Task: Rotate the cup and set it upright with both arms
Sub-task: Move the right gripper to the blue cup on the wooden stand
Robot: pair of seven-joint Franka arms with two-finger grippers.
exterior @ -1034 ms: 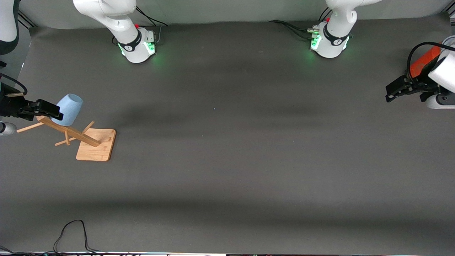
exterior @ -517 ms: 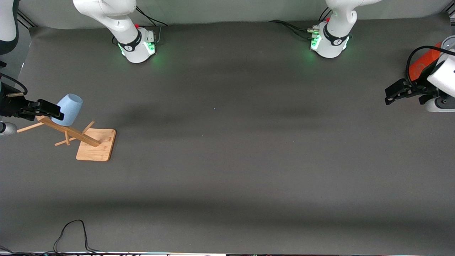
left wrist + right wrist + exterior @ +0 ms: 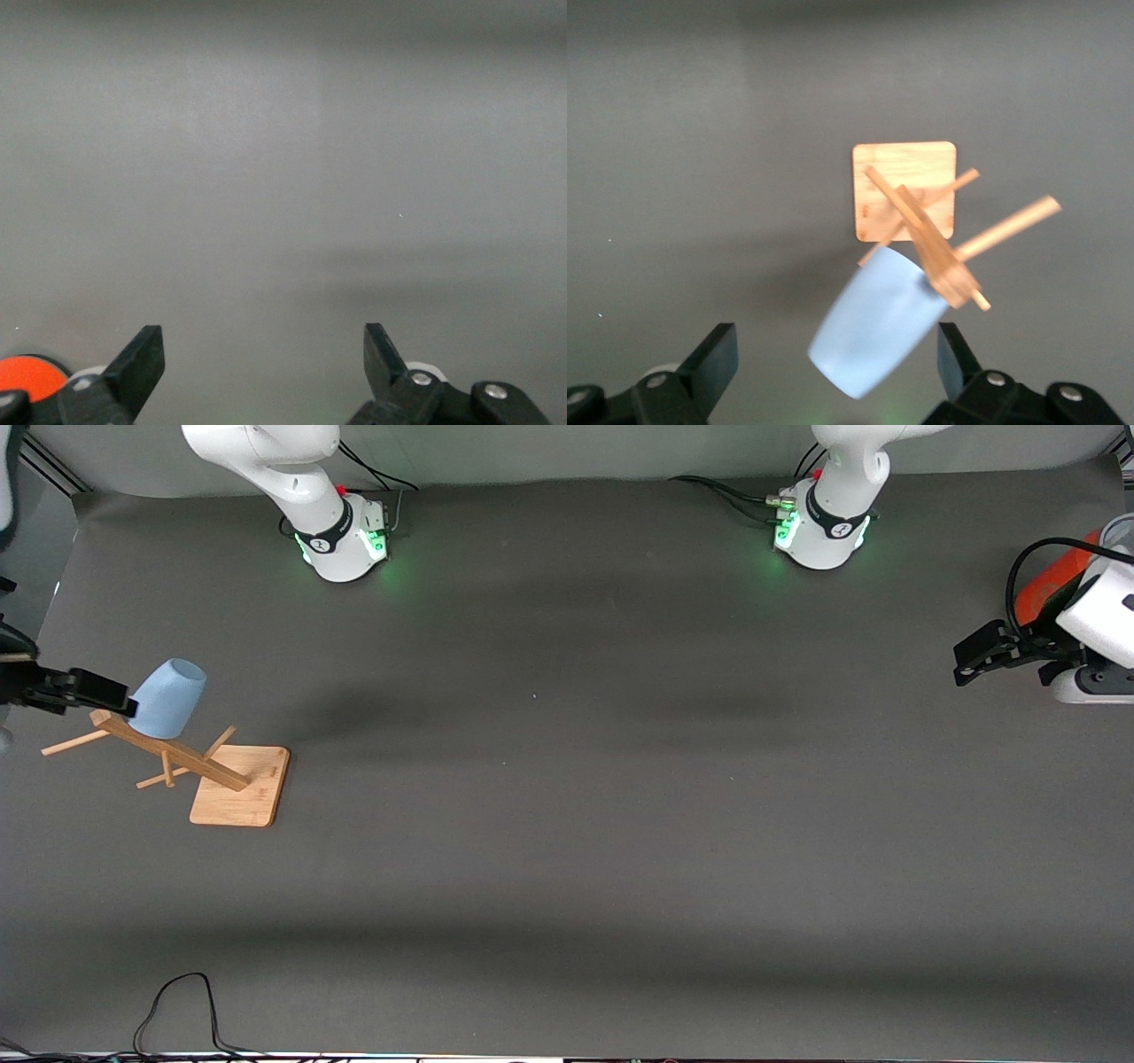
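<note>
1. Dark grey matting [image 3: 567, 824] is covering the whole table in the front view. The wooden mug rack [image 3: 221, 775] is standing toward the right arm's end, and it serves as the landmark below.
2. The cup [image 3: 168, 698] is hanging on one of that rack's pegs, tilted, its closed base pointing up and toward the middle of the table and its mouth slanting down over the peg.
3. The right gripper [image 3: 111, 698] is hovering just beside the cup, above the rack's outer pegs; its fingers are lying on the side of the cup's closed base, so the cup's long axis is running away from them.
4. The left gripper [image 3: 967, 657] is waiting well apart from the rack, at the left arm's end of the table. Judging by this, the right arm is far the nearer.
5. In the left wrist view, the left gripper [image 3: 263, 350] is spread wide over bare matting, holding nothing; an orange-red part of the arm [image 3: 27, 376] is peeking in at the corner.
6. In the right wrist view, the right gripper [image 3: 837, 354] is gaping wide with the cup [image 3: 873, 332] between its fingers, untouched. The rack [image 3: 908, 190] and its pegs are crowding the cup's mouth, so, as I judge it, a lift must clear the peg first.
</note>
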